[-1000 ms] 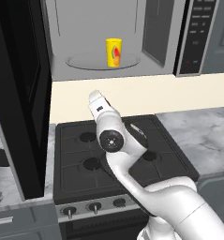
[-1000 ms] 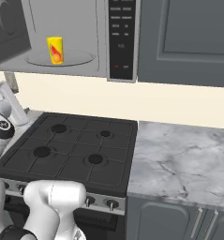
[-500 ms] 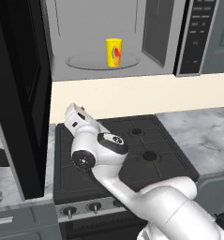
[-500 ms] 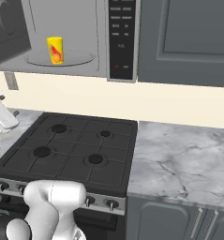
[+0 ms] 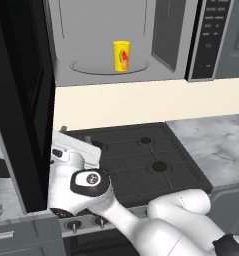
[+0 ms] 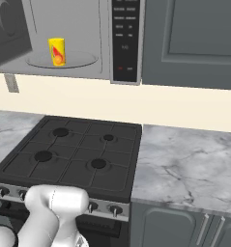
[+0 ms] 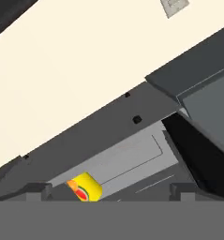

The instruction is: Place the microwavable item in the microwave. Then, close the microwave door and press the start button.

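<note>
The small yellow cup (image 5: 121,55) with a red and green mark stands upright on the round turntable (image 5: 91,65) inside the open microwave (image 5: 166,35). From the right it is the same cup (image 6: 57,51), left of the dark button panel (image 6: 125,38). The black microwave door (image 5: 21,100) hangs open at the left. My gripper (image 5: 66,135) is low beside the door's lower inner edge, over the stove's left side. From below, the hand view looks up at the cup (image 7: 85,187), with my gripper (image 7: 109,190) open and empty, and the door (image 7: 202,154) to the right.
A black gas stove (image 5: 141,160) with several burners lies under the microwave. Marble counter (image 6: 184,169) runs to its right, with grey cabinets (image 6: 199,34) above. A wall outlet (image 6: 10,83) sits on the cream backsplash left of the stove.
The arm has swung down and to the left, from above the stove's middle to beside the open door. The cup has stayed on the turntable. The jaws remain open.
</note>
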{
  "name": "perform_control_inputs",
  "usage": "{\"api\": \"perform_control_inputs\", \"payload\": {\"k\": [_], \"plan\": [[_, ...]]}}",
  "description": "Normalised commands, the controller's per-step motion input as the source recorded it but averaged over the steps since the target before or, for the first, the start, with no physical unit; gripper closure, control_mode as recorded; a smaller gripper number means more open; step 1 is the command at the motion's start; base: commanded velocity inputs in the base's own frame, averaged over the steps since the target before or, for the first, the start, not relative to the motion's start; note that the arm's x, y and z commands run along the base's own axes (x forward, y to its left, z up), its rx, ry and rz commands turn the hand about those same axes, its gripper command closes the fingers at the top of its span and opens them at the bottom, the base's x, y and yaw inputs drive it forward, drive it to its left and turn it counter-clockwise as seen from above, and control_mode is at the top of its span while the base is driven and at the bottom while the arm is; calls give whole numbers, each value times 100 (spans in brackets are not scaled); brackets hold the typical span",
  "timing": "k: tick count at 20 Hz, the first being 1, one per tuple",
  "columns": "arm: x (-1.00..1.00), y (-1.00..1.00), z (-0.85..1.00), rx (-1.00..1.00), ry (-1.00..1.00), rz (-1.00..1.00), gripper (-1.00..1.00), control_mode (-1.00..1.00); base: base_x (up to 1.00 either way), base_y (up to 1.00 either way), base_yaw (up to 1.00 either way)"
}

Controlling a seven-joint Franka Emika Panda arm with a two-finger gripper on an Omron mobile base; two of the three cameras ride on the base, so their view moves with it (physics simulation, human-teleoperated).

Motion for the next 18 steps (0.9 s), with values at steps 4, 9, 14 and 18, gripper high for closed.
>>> {"api": "perform_control_inputs", "payload": {"k": [4, 9, 14, 18], "plan": [[-45, 49, 0, -14, -27, 0, -100, -100, 0, 0, 0], [-14, 51, 0, -11, -17, 0, -100, -100, 0, 0, 0], [-36, 55, 12, -2, -17, 0, -100, -100, 0, 0, 0], [-54, 36, 39, 0, -28, 0, -100, -100, 0, 0, 0]]}}
